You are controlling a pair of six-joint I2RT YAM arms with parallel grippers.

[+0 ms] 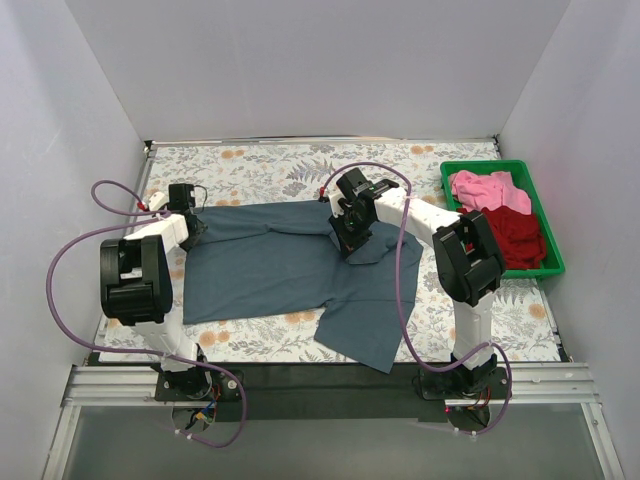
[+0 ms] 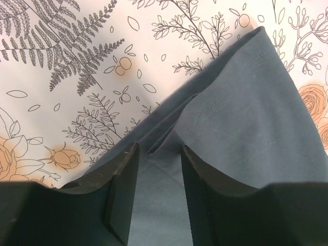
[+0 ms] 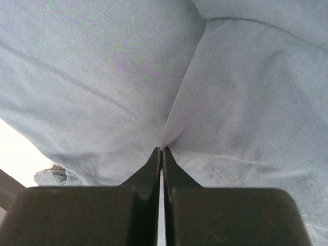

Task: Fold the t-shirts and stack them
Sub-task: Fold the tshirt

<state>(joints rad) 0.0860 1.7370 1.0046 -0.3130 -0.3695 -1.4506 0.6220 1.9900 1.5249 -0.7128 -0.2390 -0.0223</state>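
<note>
Slate blue-grey cloth t-shirt lies spread on the floral worktop. Your right end effector is clamped on it. The left end effector straddles its edge, grip unclear, so seat that before lifting both evenly.

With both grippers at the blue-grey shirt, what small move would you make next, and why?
I would probably close the left gripper next. Its jaws stand apart astride the hemmed edge of the blue-grey shirt, while the right gripper is shut on a pinch of the same cloth. Lifting the shirt to fold it likely needs both sides held.
</note>
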